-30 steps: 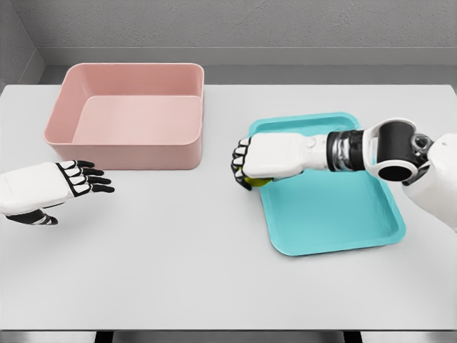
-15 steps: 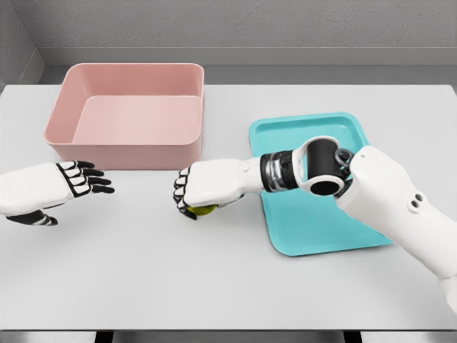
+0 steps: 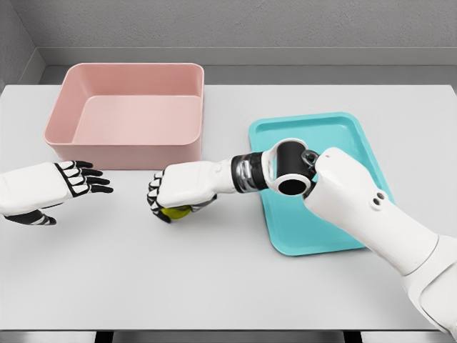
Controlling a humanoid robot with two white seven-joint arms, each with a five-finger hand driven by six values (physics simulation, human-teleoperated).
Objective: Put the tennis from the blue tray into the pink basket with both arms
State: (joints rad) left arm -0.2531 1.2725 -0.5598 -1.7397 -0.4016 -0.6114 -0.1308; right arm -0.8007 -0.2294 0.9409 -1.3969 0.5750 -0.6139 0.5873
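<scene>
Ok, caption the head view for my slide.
Right hand carries the yellow-green tennis ball over the white table toward the open left hand, below the pink basket.

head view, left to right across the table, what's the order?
left hand → right hand gripping the tennis ball → blue tray. Pink basket omitted: it spans above both hands.

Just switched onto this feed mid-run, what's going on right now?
The right hand is closed around the tennis ball, holding it over the table between the blue tray and the left hand. The tray shows no other item. The left hand waits open near the front of the pink basket, which has nothing in it.
</scene>
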